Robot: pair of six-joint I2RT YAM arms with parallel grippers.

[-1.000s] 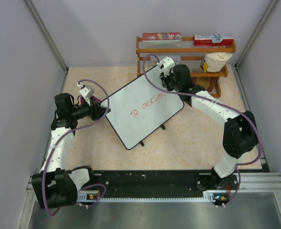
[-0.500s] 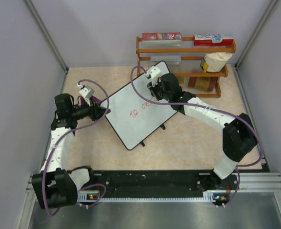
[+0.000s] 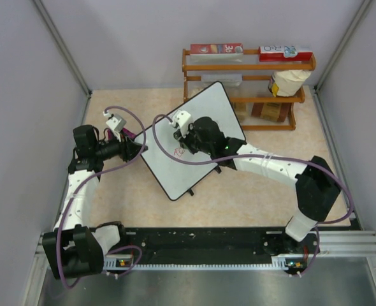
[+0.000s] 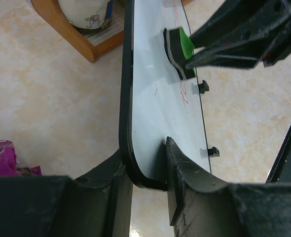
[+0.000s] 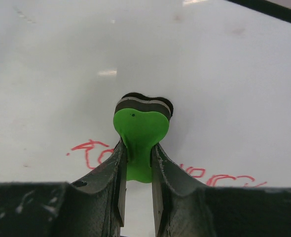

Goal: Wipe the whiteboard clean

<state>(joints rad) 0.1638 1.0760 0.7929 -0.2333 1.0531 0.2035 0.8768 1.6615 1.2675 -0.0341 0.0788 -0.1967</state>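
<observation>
The whiteboard (image 3: 169, 171) lies tilted on the table, and also shows in the left wrist view (image 4: 155, 113) and the right wrist view (image 5: 61, 74). Red handwriting (image 5: 93, 148) remains on it. My left gripper (image 3: 139, 150) is shut on the board's left corner, one finger on each face (image 4: 145, 168). My right gripper (image 3: 178, 137) is shut on a green eraser (image 5: 140, 128) with a grey-black pad. The pad is pressed to the board just above the writing. The eraser also shows in the left wrist view (image 4: 184, 44). My right arm hides most of the writing from above.
A wooden rack (image 3: 248, 67) stands at the back right, behind the board's far corner, holding boxes and a sack (image 3: 289, 81). A purple packet (image 4: 2, 158) lies on the table near my left gripper. Grey walls close in both sides.
My right gripper has slid with the eraser from the board's upper right edge leftward across it to its left part. The left gripper and the board have not moved.
</observation>
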